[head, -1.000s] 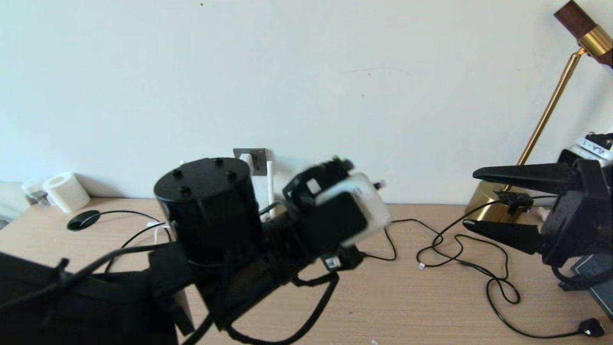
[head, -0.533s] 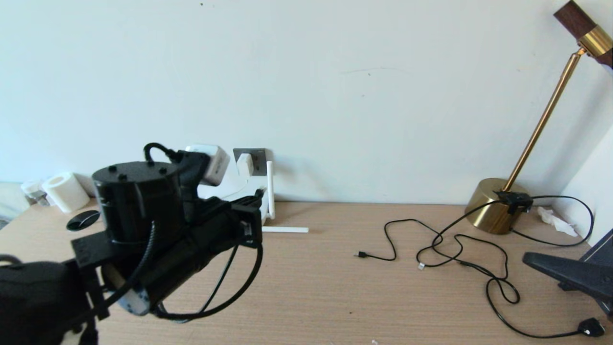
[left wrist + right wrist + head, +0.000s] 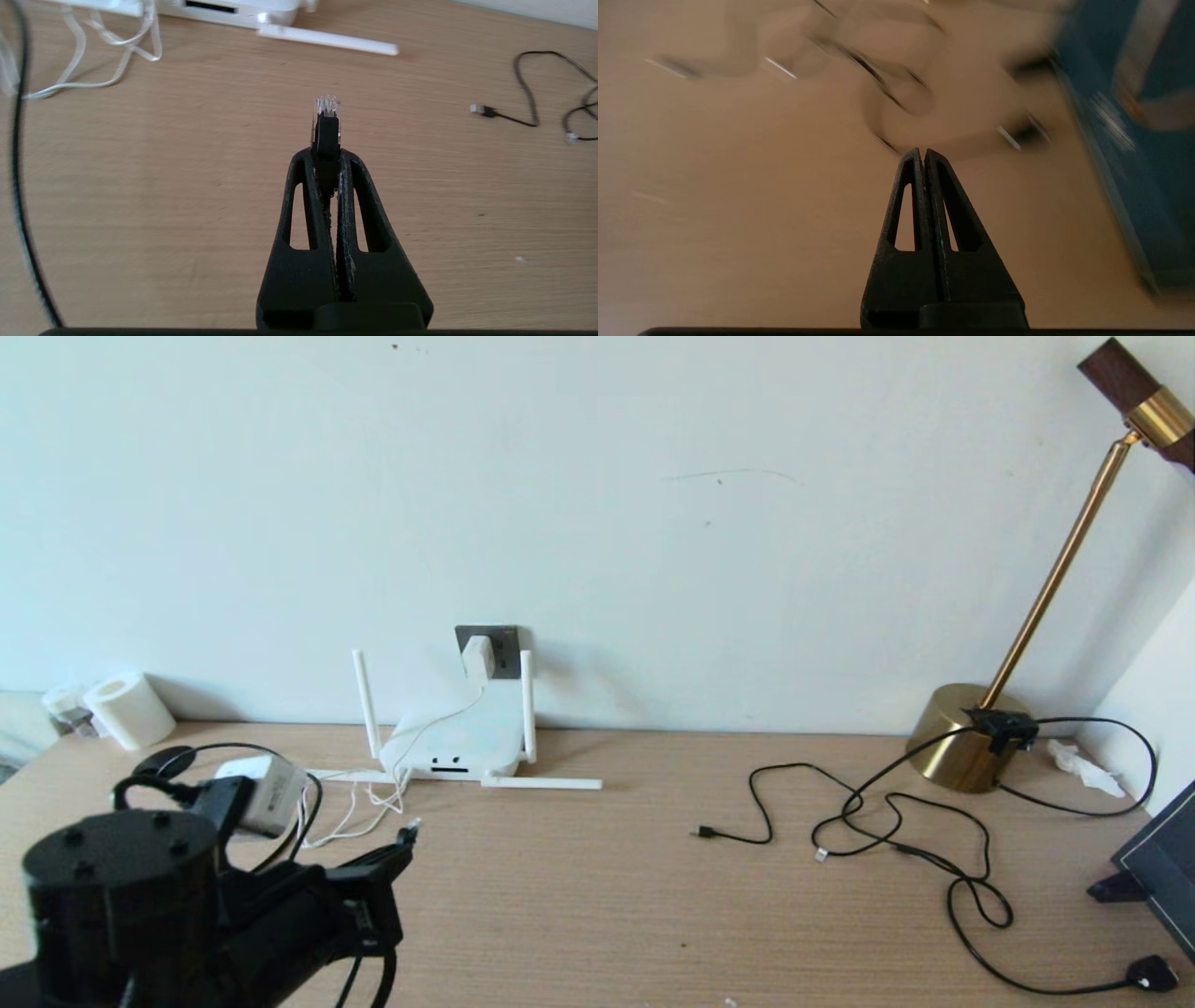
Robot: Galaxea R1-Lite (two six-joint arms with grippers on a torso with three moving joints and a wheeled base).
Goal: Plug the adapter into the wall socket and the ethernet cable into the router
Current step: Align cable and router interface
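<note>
- The left gripper (image 3: 327, 154) hangs above the near left part of the counter (image 3: 653, 896), its fingers (image 3: 306, 196) pinched tight on the ethernet cable (image 3: 326, 133) just behind its clear-tipped connector, which juts out past the fingertips.
- The router (image 3: 462, 739) sits at the far edge of the counter against the wall, its port side facing the near side; two antennas stand upright and one lies flat to its right.
- The adapter (image 3: 477, 656) sits in the wall socket (image 3: 504, 644) just above the router, with its thin white cord (image 3: 355, 803) running down to the counter.
- The right gripper (image 3: 923, 156) is out of the head view; in its wrist view the fingers are pressed together with nothing between them, above the counter.
- A brass lamp (image 3: 971, 747) and loose black cables (image 3: 896, 831) lie at the right.
</note>
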